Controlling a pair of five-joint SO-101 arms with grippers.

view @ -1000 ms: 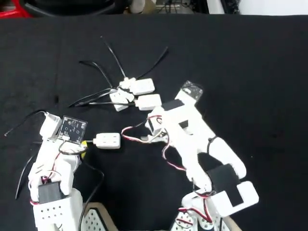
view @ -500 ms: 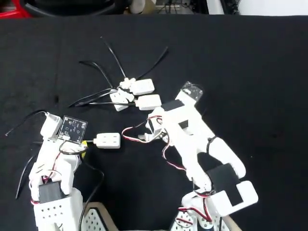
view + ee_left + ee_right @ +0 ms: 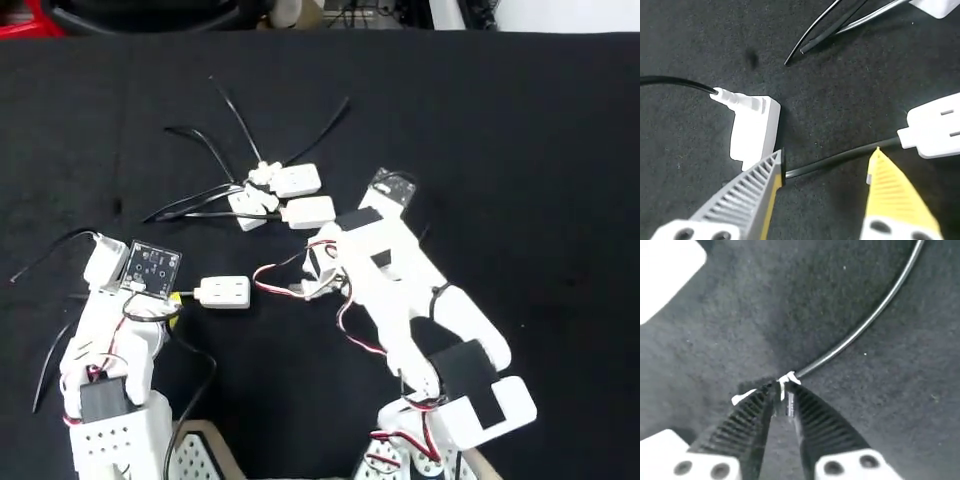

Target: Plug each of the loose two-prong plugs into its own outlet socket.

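Note:
My left gripper is open and low over the black table. One grey finger touches a white outlet socket with a plug already in it; this socket lies at the table's left. The cable of another white outlet socket runs between the fingers, and that socket lies just right of the left arm. My right gripper is shut on the small white end of a plug, whose black cable leads away. Three more sockets lie mid-table.
Several black cables fan out from the socket cluster toward the far left. The right arm crosses the middle of the table, with loose red wires hanging beside it. The table's far right is bare black cloth.
The right arm's wrist has edged slightly toward the far side. The left arm, plugs and sockets have not moved.

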